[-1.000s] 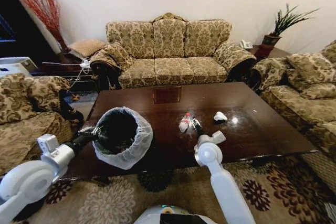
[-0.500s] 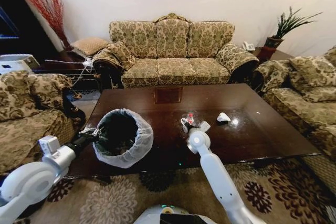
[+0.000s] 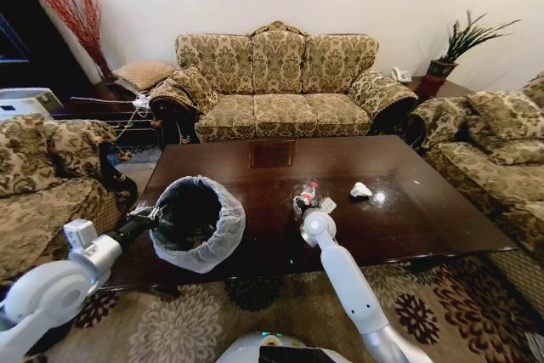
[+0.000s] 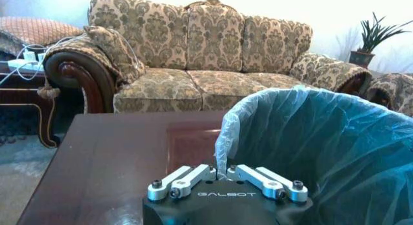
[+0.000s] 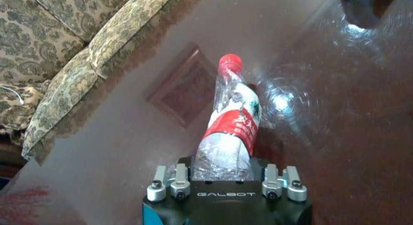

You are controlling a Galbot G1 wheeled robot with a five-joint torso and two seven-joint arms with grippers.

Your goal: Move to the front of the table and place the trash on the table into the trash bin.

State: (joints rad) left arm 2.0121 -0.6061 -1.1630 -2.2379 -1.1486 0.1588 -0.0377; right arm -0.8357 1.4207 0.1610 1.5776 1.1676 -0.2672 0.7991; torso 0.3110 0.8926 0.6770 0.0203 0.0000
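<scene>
over dark table (image 3: pixel 408 210), right end effector (image 3: pixel 308 202) closing on bottle (image 5: pixel 229 124); left end effector (image 4: pixel 223 172) pinching bin liner (image 4: pixel 310 138).

We are looking down at the table (image 3: pixel 408 218), its dark glossy top shining under the light, with a square inset panel (image 3: pixel 271 154) lying near its far edge. A crumpled white tissue (image 3: pixel 360 190) is lying on the right part of the top, just beside a bright glare spot.
</scene>
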